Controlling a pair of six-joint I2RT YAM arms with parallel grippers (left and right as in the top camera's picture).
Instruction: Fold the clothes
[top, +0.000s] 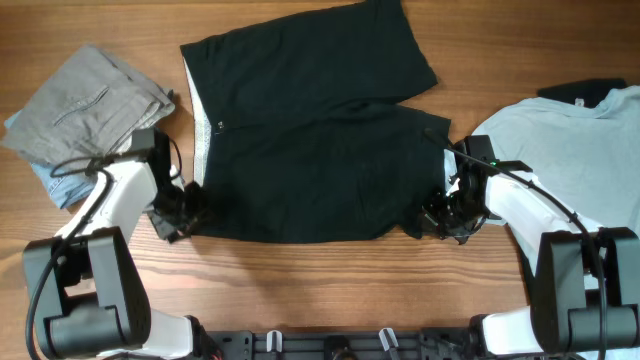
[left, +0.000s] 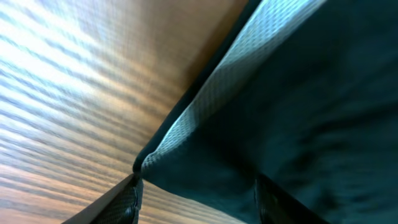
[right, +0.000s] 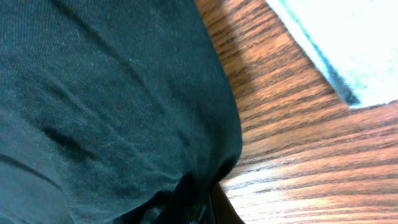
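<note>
The black shorts lie spread flat mid-table, with the pale inner lining showing along the left edge. My left gripper is at their near left corner. In the left wrist view its fingers are open and straddle the corner of the shorts and its pale lining. My right gripper is at the near right corner. In the right wrist view it is shut on a bunched edge of the shorts. A pale blue T-shirt lies at the right.
Folded grey trousers rest on a blue denim piece at the far left. A dark cloth peeks out behind the T-shirt. The T-shirt's edge shows close to my right gripper. Bare wood table lies in front.
</note>
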